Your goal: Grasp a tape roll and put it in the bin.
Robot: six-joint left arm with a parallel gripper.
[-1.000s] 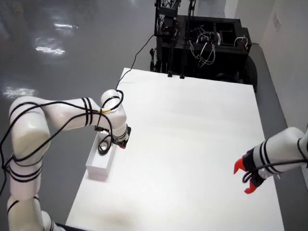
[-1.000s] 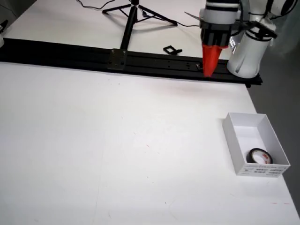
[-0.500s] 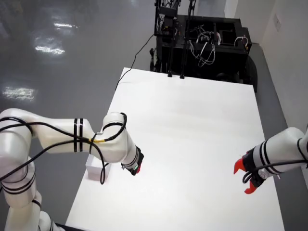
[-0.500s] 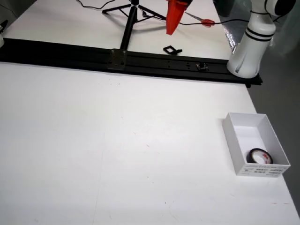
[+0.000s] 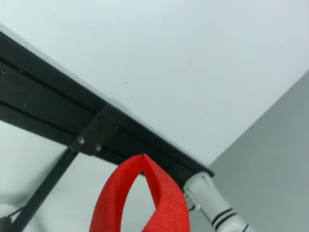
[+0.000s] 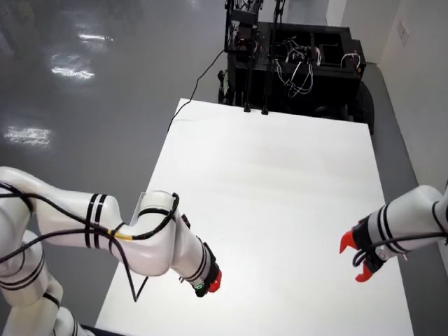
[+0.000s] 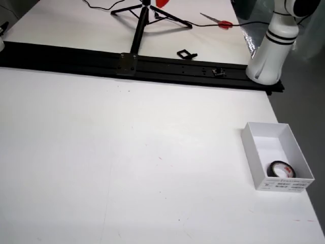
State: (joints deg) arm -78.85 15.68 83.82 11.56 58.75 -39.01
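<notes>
A black tape roll (image 7: 280, 169) lies inside the white open bin (image 7: 252, 152), near the bin's front right corner, at the right edge of the white table (image 7: 127, 152). My gripper (image 5: 143, 157) has red fingers (image 5: 116, 193) whose tips touch, with nothing between them. It is raised and faces the black rail and the white table, far from the bin. A red bit of it shows at the top edge of the table view (image 7: 161, 2). In the overhead view the left arm's red tip (image 6: 213, 280) hangs over the tabletop. Part of the bin shows behind that arm, but no tape.
A black rail (image 7: 152, 63) runs along the table's far side, with a tripod stand (image 7: 142, 20), scissors (image 7: 216, 20) and a white arm base (image 7: 266, 56) behind it. The overhead view shows a second arm with an open red gripper (image 6: 353, 260) and a black equipment cart (image 6: 294, 63).
</notes>
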